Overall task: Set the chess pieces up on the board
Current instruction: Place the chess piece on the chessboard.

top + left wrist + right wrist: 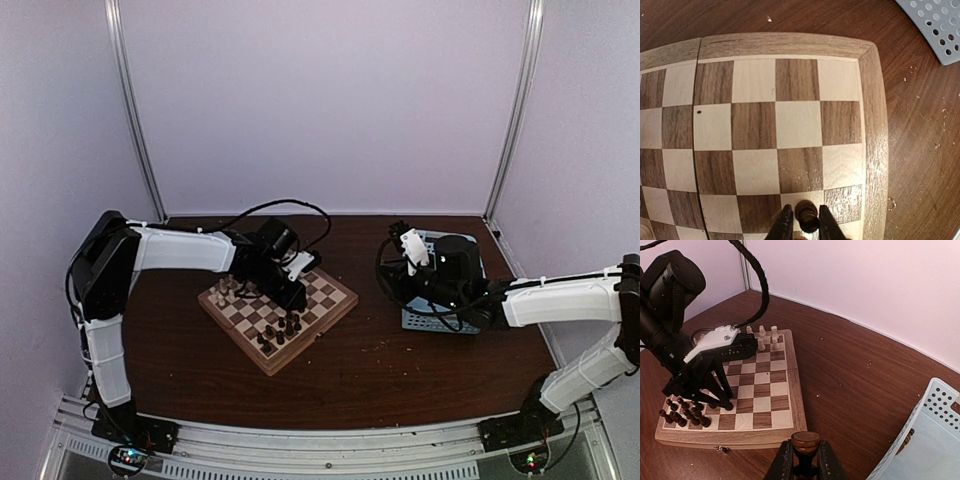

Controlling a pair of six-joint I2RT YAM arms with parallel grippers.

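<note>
The board (338, 298) lies left of centre. Several cream chess pieces (762, 338) stand at its left corner and several dark ones (686, 415) along its near right edge. My left gripper (805, 214) is low over the board's right edge (873, 125). Its fingers stand close on either side of a dark piece (808, 216) that rests on a light square; whether they press it does not show. My right gripper (805, 449) hangs off the board beside the basket, shut on a dark brown piece (805, 441) held upright.
A light blue lattice basket (425, 322) sits right of the board, under my right arm; its wall (920, 430) fills the right wrist view's lower right. Bare brown tabletop separates board and basket. A black cable loops behind the left arm.
</note>
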